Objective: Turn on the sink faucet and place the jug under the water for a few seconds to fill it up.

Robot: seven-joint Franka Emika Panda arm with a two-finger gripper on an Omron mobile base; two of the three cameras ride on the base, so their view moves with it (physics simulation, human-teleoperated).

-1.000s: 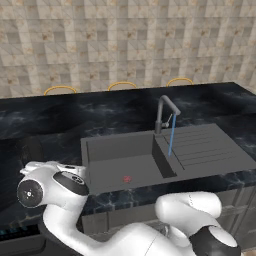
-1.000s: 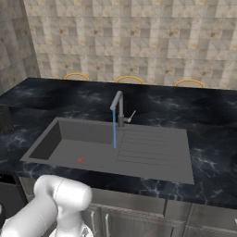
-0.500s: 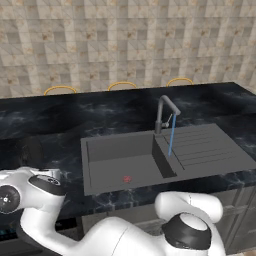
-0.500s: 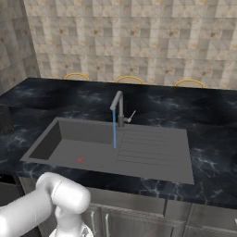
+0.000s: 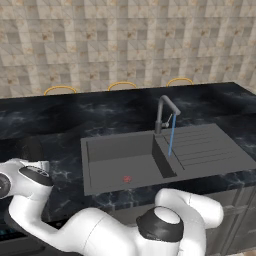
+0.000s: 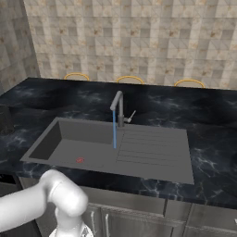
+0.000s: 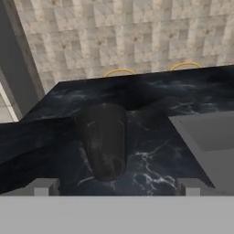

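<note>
The jug (image 7: 104,139) is a dark, nearly black cylinder standing on the black marble counter left of the sink; it also shows as the jug (image 5: 30,148) and the jug (image 6: 5,119). My gripper (image 7: 117,187) is open, its fingertips (image 7: 45,186) wide apart, and the jug stands just ahead of the gap, untouched. The sink faucet (image 5: 165,112) stands behind the sink (image 5: 107,150) with its spout angled down. The water (image 5: 171,135) runs from it as a thin light-blue stream, also visible as the water (image 6: 114,130), by the basin's right wall.
A ribbed drainboard (image 5: 205,147) lies right of the basin. A red mark (image 5: 127,178) sits at the drain. Tiled wall rises behind the counter (image 6: 194,111). A grey wall edge (image 7: 18,68) stands left of the jug. My white arm (image 5: 30,200) bends low at the counter's left front.
The arm has swung left toward the counter's left end, where the jug stands. The water keeps running and the faucet has not moved.
</note>
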